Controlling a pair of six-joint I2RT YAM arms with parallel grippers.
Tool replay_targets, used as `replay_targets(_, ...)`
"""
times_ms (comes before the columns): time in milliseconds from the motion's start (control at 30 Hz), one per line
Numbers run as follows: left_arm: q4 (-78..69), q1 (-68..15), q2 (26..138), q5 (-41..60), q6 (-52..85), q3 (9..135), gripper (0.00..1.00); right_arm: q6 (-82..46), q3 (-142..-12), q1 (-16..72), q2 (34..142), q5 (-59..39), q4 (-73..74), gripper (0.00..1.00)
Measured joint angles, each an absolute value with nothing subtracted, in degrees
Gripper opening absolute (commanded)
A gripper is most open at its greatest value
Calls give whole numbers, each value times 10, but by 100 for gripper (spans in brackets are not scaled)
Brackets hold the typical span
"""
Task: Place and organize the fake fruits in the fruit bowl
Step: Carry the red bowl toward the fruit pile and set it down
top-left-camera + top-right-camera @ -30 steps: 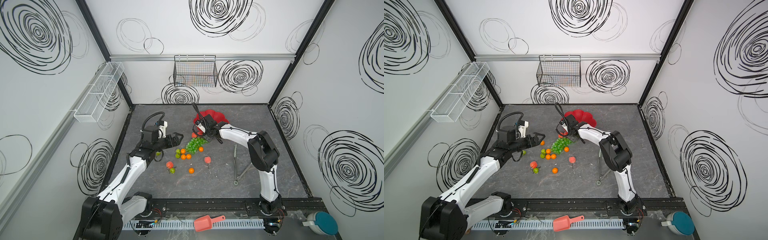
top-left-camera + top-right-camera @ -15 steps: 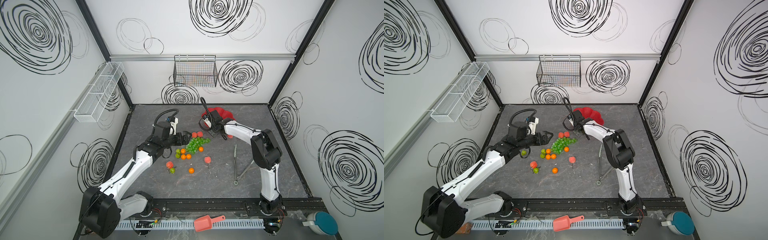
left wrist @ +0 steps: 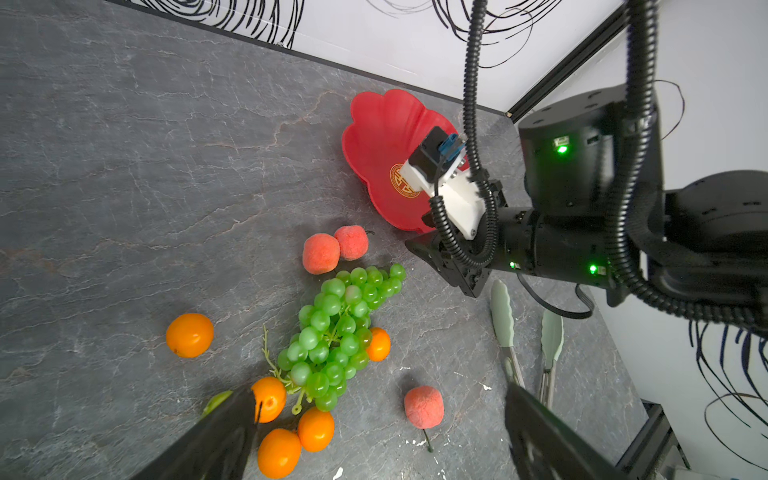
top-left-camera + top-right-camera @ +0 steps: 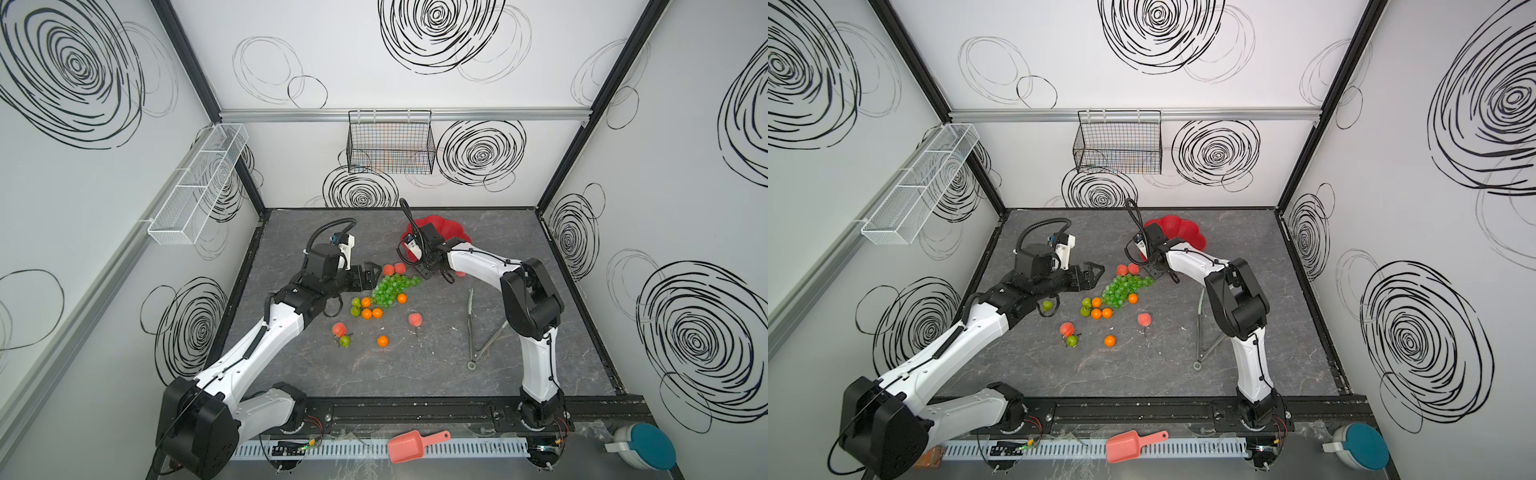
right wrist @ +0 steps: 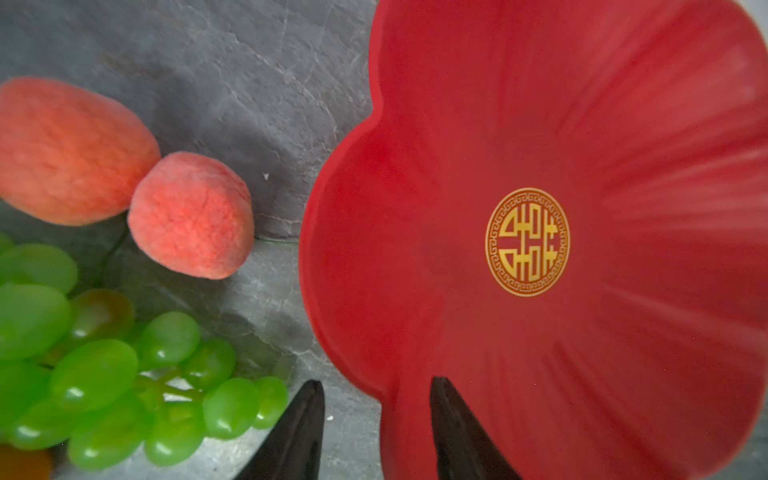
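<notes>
1. Both top views hang high over the front edge of the worktop (image 4: 374, 374). They look steeply down toward the back wall and its wire basket (image 4: 390, 147). They are far off and take in both arms and all three walls.
2. These two cameras sit side by side, so their pictures nearly match, shifted slightly sideways.
3. The left wrist camera looks past the left end effector (image 3: 380, 390), down and across the worktop from middling range. It sees the grapes (image 3: 336, 332), the fruit bowl (image 3: 382, 166) and the right arm (image 3: 582, 249).
4. The right wrist camera looks past the right end effector (image 5: 376, 382) from very close. The fruit bowl fills over half its picture, and the grapes are clear to see.
5. All four views share the fruit bowl, the grapes and two peaches (image 3: 320, 253) lying near both.
</notes>
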State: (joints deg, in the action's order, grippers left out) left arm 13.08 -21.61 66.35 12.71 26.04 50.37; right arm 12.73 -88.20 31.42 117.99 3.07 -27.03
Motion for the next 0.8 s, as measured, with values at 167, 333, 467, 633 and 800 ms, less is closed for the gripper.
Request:
replay_targets(167, 167, -229, 654, 93, 259, 504, 96, 89, -862, 310, 1124, 20, -260, 57)
replay_targets(333, 196, -251, 612, 67, 259, 500, 96, 20, -815, 309, 1031, 18, -226, 54)
replay_targets(467, 209, -254, 570, 52, 268, 476, 96, -37, -753, 317, 976, 19, -197, 52)
replay_targets(633, 230, -242, 547, 58, 279, 443, 96, -100, -708, 360, 965, 16, -190, 53)
replay_targets(800, 236, -143, 517, 120, 291, 406, 96, -115, -693, 437, 965, 16, -181, 54)
